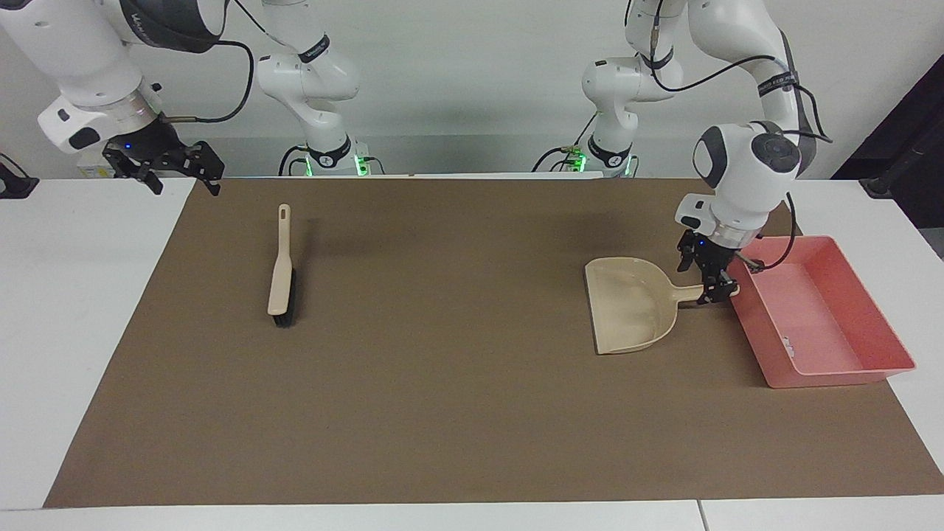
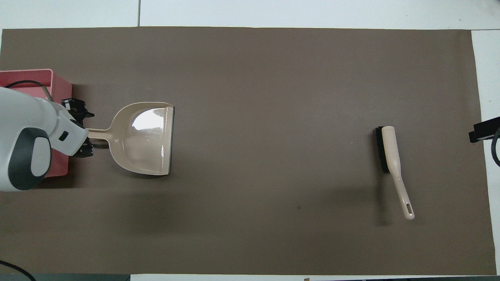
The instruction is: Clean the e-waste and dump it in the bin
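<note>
Pincer of the left arm sits low over the dustpan's handle, its fingers spread to either side of the handle rather than pinching it; in the overhead view the two black fingertips stand clearly apart with the handle running between them. The beige dustpan lies flat on the brown mat, its open mouth turned toward the right arm's end of the worktop. Just beside the handle's end, toward the left arm's end of the worktop, rests the pink bin, a shallow tray with sloping sides lying partly on the mat. On the bin's floor, near the corner farthest from the robots, lies a small pale scrap of e-waste, too small to make out in detail.

Well apart from all this, toward the right arm's end, a beige brush with black bristles lies on the mat, its handle pointing toward the robots. The right pincer hangs in the air over the edge of the white worktop off the mat, fingers spread and holding nothing; that arm waits.
</note>
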